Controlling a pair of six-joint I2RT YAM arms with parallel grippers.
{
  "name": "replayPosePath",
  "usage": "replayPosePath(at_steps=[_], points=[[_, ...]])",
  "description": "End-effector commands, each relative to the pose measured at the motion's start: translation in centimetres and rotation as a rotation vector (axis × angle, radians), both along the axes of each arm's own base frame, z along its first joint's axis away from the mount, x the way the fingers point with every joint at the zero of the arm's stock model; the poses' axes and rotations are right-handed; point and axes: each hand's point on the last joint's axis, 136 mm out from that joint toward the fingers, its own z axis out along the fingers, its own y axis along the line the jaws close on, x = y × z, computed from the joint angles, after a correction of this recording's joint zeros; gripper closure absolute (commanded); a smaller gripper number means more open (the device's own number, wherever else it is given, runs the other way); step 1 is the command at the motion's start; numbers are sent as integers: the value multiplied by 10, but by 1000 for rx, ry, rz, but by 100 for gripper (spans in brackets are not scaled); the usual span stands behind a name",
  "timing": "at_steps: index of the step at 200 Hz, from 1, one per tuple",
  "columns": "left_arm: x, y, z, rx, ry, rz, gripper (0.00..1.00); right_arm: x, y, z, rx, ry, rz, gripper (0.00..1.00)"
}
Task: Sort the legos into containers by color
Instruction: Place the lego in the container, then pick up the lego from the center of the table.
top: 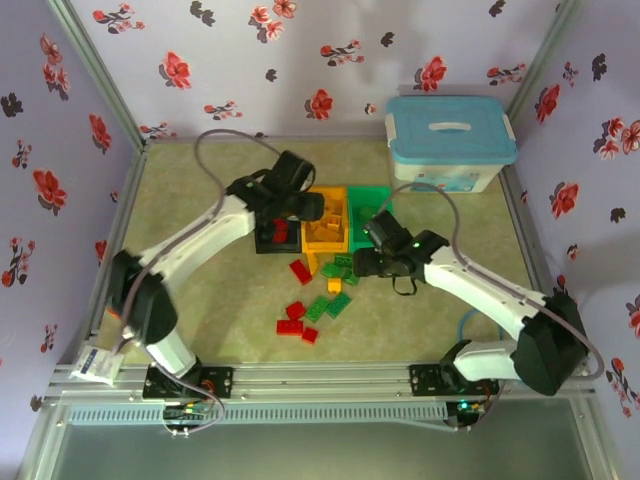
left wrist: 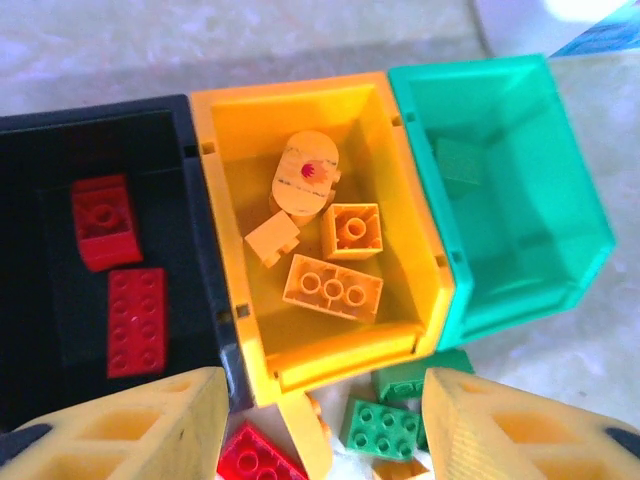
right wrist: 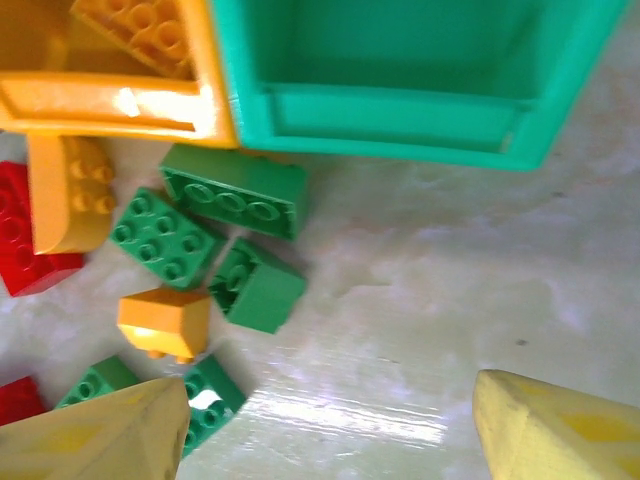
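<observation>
Status: mid-sort. Left gripper [left wrist: 322, 400] hangs over the near rim of the yellow bin [left wrist: 340, 355], fingers spread, nothing between them. Yellow bin holds three yellow bricks [left wrist: 332, 287] plus a round-topped piece. Black bin [left wrist: 60, 400], left of it, has two red bricks [left wrist: 135, 320]. Green bin [left wrist: 520, 210], on the right, looks to hold one green piece at its upper left; too dim to be sure.

Right gripper [right wrist: 330, 420] is low over the table [right wrist: 480, 250] just below the green bin, jaws wide, empty. Loose green bricks [right wrist: 235, 190] sit left of its centre line in the wrist view, with a small yellow brick [right wrist: 165, 322] and a red one [right wrist: 25, 255] mixed in. Top view: rest of the pile [top: 310, 305] lies in mid-frame below the bins, reds and greens.

My read: left arm is at the drop end of a yellow run, right arm is lining up on a green.

Next move calls for:
- right: shift left, centre on one green brick, clear of its neighbours
- left: lift clear of the bin rim before going for the pile
- arms are close together there, so stagger them
</observation>
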Motion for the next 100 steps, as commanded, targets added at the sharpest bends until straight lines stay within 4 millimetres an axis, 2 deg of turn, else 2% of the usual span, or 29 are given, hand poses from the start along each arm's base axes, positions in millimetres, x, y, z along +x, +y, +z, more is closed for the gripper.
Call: replayPosePath(at_steps=[1,32,53,78,100], points=[[-19,20,0,-24,-30,26,45,5,31,2,30,-3,34,25],[-56,59,-35,2,29,85,45,2,63,-19,1,61,69,28],[-79,82,-59,3,71,137,46,-1,77,-35,-28,101,64,31],[-100,104,-78,-6,99,193,46,-9,89,-52,-69,138,62,35],[-112,116,-91,-18,116,225,46,-18,98,-64,-104,157,66,38]])
